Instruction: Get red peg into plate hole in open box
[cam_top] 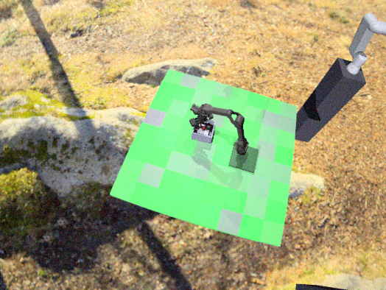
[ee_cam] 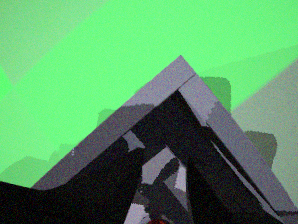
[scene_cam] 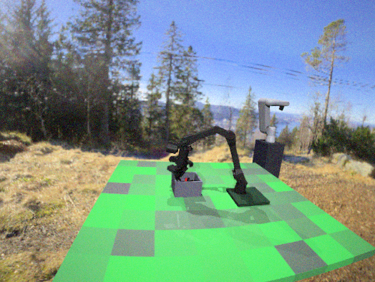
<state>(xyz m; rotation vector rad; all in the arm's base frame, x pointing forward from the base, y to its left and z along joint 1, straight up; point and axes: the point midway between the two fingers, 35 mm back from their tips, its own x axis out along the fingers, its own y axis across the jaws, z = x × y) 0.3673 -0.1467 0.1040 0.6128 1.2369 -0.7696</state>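
Gripper [cam_top: 195, 122] [scene_cam: 178, 176] [ee_cam: 165, 159] part-open, nothing gripped. Red peg [cam_top: 203, 128] [scene_cam: 187, 179] [ee_cam: 157, 221], at wrist-view six o'clock, could be knocked askew by sideways finger drift; box [cam_top: 202, 138] [scene_cam: 188, 189] [ee_cam: 200, 104] could be nudged too.

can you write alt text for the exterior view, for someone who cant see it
A black robot arm bends over an open grey box on a green and grey patchwork table, its gripper at the box's rim. A bit of red shows inside the box. Behind stand a pale arm on a dark pedestal, and trees.
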